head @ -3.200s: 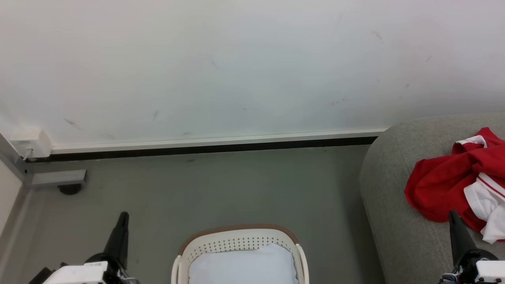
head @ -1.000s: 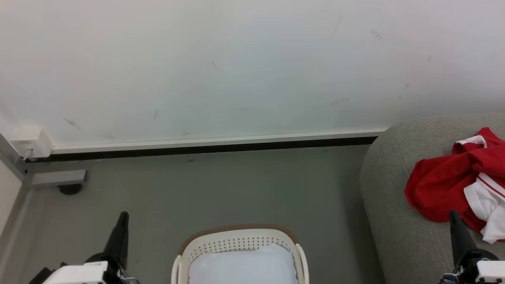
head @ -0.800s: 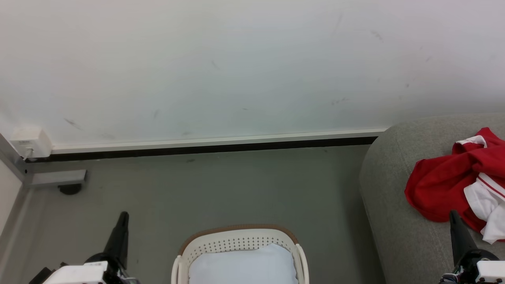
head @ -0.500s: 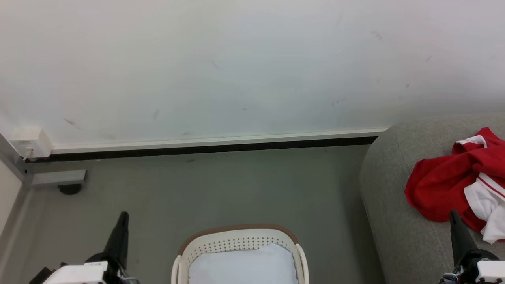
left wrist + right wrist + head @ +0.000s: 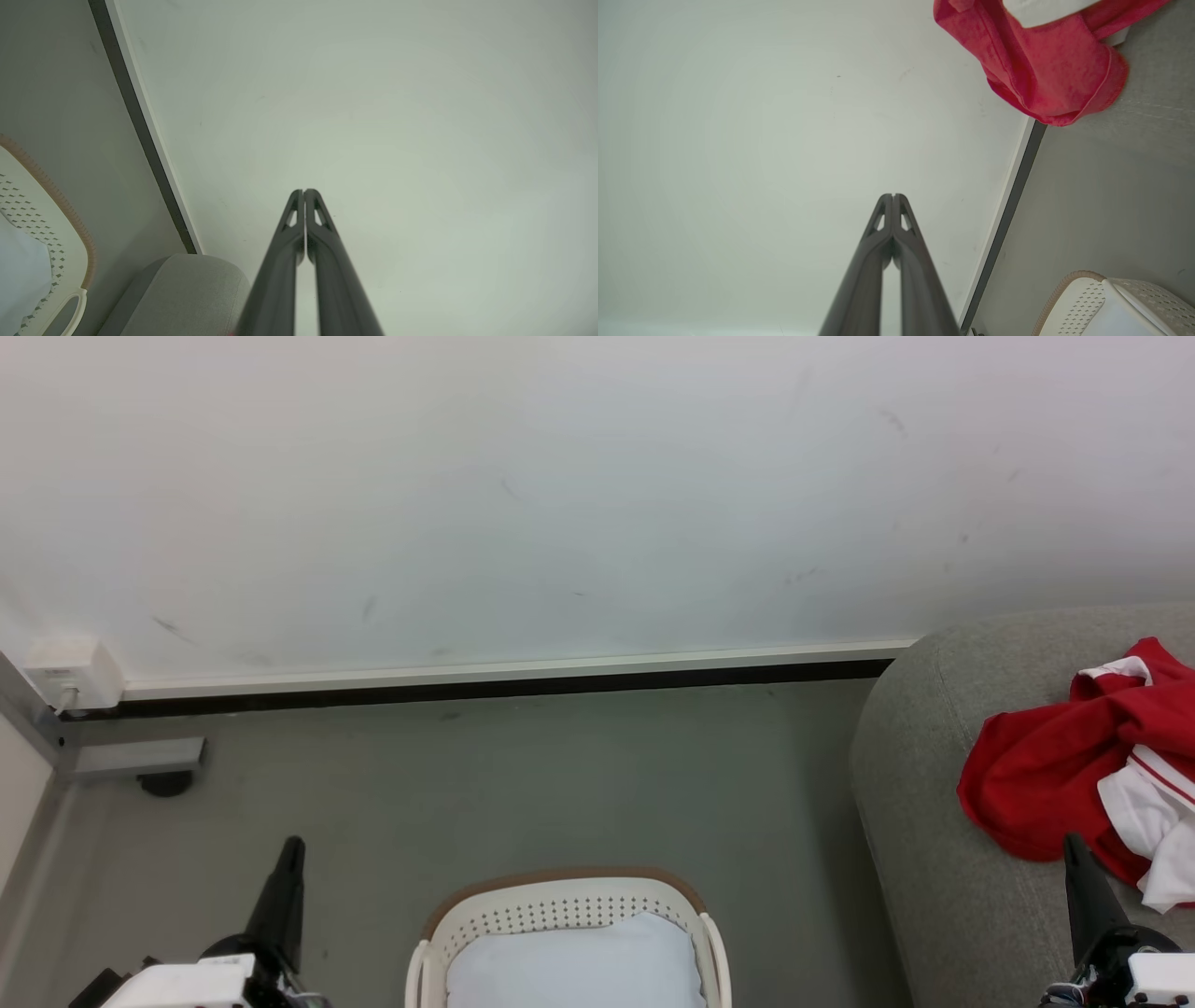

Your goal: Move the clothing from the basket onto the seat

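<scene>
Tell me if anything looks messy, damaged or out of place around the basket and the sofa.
Nothing looks damaged or spilled. The red clothing lies crumpled in a heap on the grey sofa, not laid flat. The basket stands upright with a pale pad inside. The wall carries a few faint scuffs.

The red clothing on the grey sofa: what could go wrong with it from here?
1. The clothing lies loosely heaped on the seat, and the shut right claw shows close beside it in the head view. A swing of that arm might snag the fabric and drag it off.
2. The basket holds a pale pad, which could be mistaken for a garment and grabbed needlessly.
</scene>
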Robot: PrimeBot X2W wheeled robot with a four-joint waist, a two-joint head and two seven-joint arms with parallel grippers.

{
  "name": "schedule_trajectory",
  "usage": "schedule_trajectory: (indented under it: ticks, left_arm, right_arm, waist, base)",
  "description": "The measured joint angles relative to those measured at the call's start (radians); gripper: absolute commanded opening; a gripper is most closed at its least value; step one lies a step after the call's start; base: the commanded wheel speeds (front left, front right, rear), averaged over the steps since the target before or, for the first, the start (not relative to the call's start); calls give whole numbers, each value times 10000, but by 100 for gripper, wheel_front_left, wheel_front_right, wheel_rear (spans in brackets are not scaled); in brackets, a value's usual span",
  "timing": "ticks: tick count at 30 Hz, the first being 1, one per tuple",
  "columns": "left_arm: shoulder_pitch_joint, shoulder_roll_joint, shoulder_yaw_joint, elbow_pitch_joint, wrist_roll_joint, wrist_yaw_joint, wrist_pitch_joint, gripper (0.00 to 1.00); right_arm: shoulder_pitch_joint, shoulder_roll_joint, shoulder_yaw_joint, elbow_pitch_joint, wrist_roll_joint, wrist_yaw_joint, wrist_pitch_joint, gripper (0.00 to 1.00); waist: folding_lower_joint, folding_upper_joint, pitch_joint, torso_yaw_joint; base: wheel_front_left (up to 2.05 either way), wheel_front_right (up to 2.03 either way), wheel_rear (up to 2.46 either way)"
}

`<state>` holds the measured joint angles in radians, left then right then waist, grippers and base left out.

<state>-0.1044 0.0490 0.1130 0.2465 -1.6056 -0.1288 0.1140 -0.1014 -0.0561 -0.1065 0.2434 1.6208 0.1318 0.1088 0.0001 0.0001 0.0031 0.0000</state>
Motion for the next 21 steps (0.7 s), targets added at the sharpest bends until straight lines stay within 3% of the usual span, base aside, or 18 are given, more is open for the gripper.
schedule_trajectory:
  ticks: [21]
  left_arm:
    - [-1, 0, 0, 0, 0, 0, 0, 0]
  right_arm:
    - [-1, 17, -17, 0, -6, 0, 40, 0]
  waist:
    - [0, 0, 0, 0]
  base:
    - [0, 0, 0]
